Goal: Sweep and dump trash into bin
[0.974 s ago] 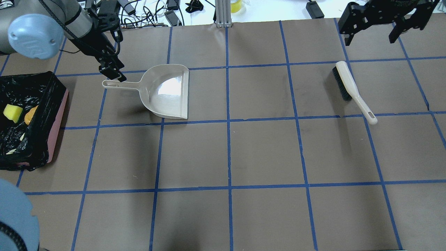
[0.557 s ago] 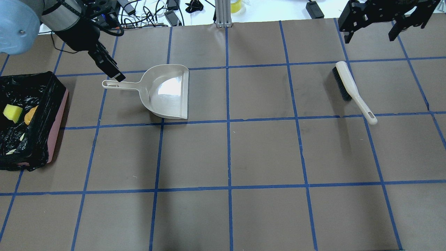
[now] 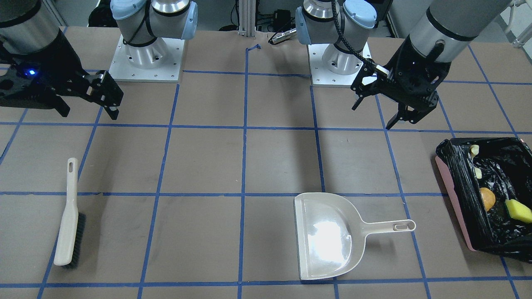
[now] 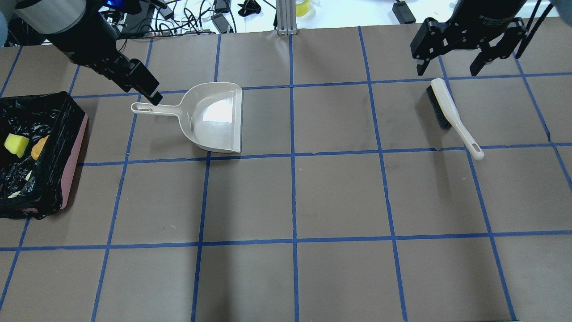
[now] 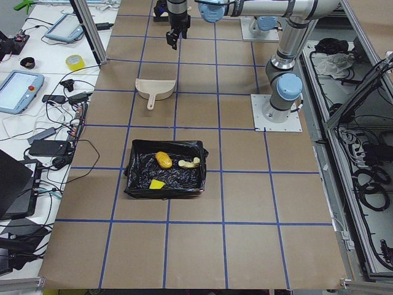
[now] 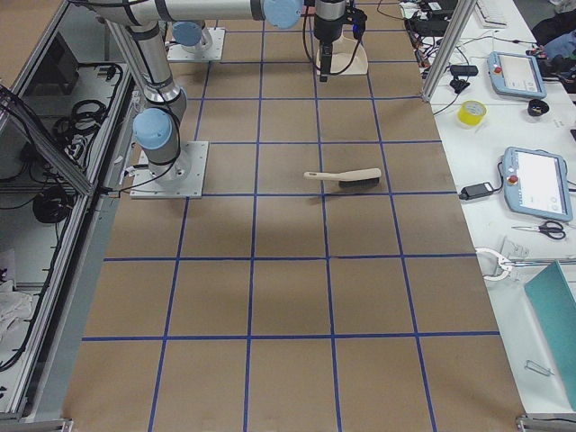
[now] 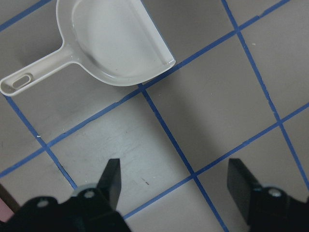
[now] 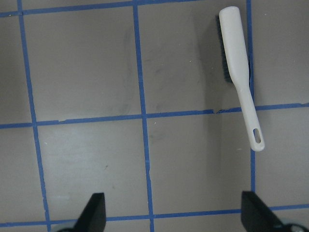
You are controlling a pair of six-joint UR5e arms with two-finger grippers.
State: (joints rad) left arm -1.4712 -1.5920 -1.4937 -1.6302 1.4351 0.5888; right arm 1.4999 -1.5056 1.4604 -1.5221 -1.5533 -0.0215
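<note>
The bin (image 4: 71, 147) stands at the table's left edge, pink with a black bag; it also shows in the front view (image 3: 453, 195). In it lie the yellow-green sponge (image 4: 16, 145), the golden bread roll (image 3: 486, 198) and the tan pastry piece (image 5: 189, 163). The off-white dustpan (image 4: 214, 120) lies empty on the table. My left gripper (image 3: 373, 115) hangs open and empty above the table, near the pan's handle end (image 7: 21, 81). My right gripper (image 4: 447, 67) is open and empty, raised just beyond the brush (image 4: 451, 116).
The brush (image 8: 239, 63) lies flat, bristles to one side, handle toward the table's middle. Cables, tape rolls and tablets (image 5: 18, 89) sit on the white bench beyond the far table edge. An aluminium post (image 4: 283, 18) stands at the far edge.
The left arm has swung up and back, its gripper staying over the dustpan's handle end. The right gripper has moved left, closer to the brush head. Dustpan, brush and bin have not moved.
</note>
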